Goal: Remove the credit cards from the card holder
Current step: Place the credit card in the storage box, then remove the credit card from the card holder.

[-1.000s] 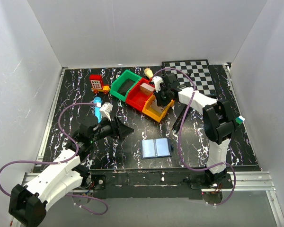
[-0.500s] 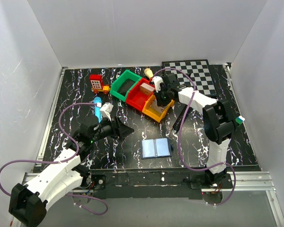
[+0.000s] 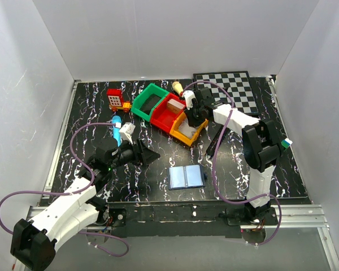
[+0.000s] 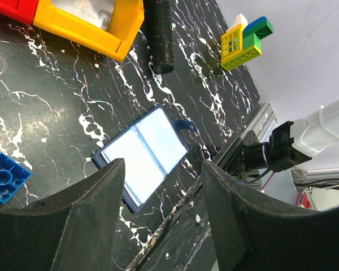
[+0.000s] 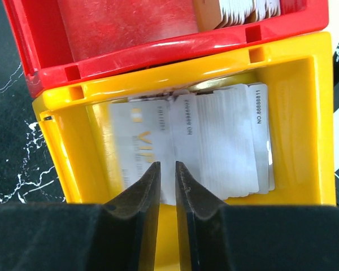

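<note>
My left gripper (image 3: 151,153) hangs above the black marbled table (image 3: 90,113), on the near-left side of the yellow bin (image 3: 183,137). Its fingers are spread wide and hold nothing. In my left wrist view the left gripper (image 4: 163,169) frames the card holder (image 4: 141,158) between its two dark fingers (image 4: 96,197), with the holder lying below on the table.

The card holder (image 3: 186,176) lies on the near side of the yellow bin and apart from it. It is opened flat, inside up. Two pale blue-grey panels sit side by side, split by a thin dark fold line. A dark navy border runs round them, and a small navy tab juts from one edge. I cannot tell whether a card lies on the panels. A small blue block (image 4: 4,176) sits on the table near the holder, on the side away from the tab.

My right gripper (image 3: 193,118) is over the yellow bin. In the right wrist view its fingers (image 5: 141,192) are drawn almost together, with only a thin slit between them, and I see nothing pinched there. The right gripper (image 5: 166,169) hangs over a fanned stack of silver-white cards (image 5: 226,141) lying inside the yellow bin (image 5: 322,113). One card reads VIP and another carries a printed number.

A red bin (image 3: 165,117) touches the yellow bin on its far-left side.
</note>
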You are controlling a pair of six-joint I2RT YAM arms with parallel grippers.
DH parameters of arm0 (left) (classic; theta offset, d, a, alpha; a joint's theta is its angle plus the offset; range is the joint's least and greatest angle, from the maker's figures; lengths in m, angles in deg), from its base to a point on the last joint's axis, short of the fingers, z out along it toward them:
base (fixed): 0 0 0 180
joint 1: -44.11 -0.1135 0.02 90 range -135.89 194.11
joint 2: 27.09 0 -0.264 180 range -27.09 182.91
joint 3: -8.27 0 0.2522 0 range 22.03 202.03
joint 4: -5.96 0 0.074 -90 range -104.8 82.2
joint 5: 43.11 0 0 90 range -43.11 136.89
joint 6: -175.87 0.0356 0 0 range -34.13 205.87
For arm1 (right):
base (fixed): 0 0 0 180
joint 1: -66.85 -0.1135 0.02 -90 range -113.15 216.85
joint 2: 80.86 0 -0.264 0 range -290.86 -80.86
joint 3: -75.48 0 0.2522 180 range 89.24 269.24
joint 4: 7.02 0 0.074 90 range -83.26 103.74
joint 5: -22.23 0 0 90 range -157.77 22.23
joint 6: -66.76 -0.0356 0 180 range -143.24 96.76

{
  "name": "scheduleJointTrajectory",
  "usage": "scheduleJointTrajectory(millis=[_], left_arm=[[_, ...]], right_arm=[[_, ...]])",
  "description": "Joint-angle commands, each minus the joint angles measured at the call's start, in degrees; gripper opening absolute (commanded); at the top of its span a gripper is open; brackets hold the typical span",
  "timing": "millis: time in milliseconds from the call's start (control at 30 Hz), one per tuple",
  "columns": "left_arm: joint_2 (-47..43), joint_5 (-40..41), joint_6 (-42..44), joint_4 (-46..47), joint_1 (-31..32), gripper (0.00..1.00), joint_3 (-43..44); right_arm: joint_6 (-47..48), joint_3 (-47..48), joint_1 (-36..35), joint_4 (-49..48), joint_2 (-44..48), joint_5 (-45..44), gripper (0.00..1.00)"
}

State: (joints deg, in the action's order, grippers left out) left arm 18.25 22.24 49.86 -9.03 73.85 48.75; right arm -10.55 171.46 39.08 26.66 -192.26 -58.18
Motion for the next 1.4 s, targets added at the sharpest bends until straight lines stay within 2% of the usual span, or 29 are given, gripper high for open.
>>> scheduleJointTrajectory(millis=[0, 267, 467, 600, 700, 767, 800, 867, 900, 933, 967, 1033, 1133, 1267, 1367], left_arm=[[-0.61, -0.49, 0.15, 0.88, -0.21, 0.56, 0.97], [-0.96, -0.32, 0.15, 0.88, -0.21, 0.56, 1.05], [-1.31, 0.38, -0.2, 0.62, -0.21, 0.57, 1.14], [-1.57, 2.4, -1.34, -0.43, -0.21, 0.61, 1.14], [-1.66, 4.95, -2.92, -1.31, -0.21, 0.66, 0.53], [-1.22, 9.33, -7.47, -2.1, -0.21, 0.7, -0.43], [-1.05, 10.48, -8.54, -2.1, -0.29, 0.72, -0.79], [-1.04, 10.49, -10.13, -1.06, -0.29, 0.74, -1.67], [-1.31, 10.41, -11.18, -0.09, -0.21, 0.76, -2.45], [-1.83, 10.23, -12.41, 0.87, -0.21, 0.79, -3.16], [-2.53, 10.06, -13.64, 2.54, -0.29, 0.84, -4.04], [-4.38, 9.79, -15.4, 4.3, -0.29, 0.98, -5.79], [-4.65, 9.27, -16.81, 4.84, -0.21, 0.98, -7.29], [-2.02, 7.42, -16.37, 2.12, -0.12, 0.98, -6.07], [-1.92, 12.4, -17.25, -3.83, 1.37, 0.98, -4.67]], right_arm=[[-0.3, -0.21, 0.35, -2.26, 0.47, -1.67, 0.26], [-1.35, -0.21, 0.26, -4.54, 3.63, -3.87, 0.33], [-6.17, -4.68, 0.0, -11.55, 13.98, -7.55, 0.35], [-10.31, -10.04, -2.71, -12.1, 24.27, -17.1, 0.39], [-6.46, -16.1, -9.99, -10.35, 31.56, -26.07, 0.43], [-9.23, -19.8, -13.18, -7.55, 35.53, -31.01, 0.49], [-12.22, -21.2, -13.62, -5.7, 37.55, -30.07, 0.53], [-28.35, -23.84, -13.54, -2.98, 40.45, -31.54, 0.63], [-33.12, -24.38, -13.54, -0.18, 41.68, -30.16, 0.72], [-32.03, -23.95, -13.45, 4.29, 42.48, -26.06, 0.86], [-32.89, -24.64, -13.54, 7.55, 43.27, -24.98, 0.87], [-34.31, -28.67, -13.36, 7.94, 45.46, -21.03, 0.88], [-34.65, -35.26, -13.45, 6.36, 48.46, -15.75, 0.9], [-38.25, -38.53, -14.06, 9.95, 47.59, -16.43, 0.89], [-40.36, -40.02, -15.21, 11.72, 45.48, -17.66, 0.81]])
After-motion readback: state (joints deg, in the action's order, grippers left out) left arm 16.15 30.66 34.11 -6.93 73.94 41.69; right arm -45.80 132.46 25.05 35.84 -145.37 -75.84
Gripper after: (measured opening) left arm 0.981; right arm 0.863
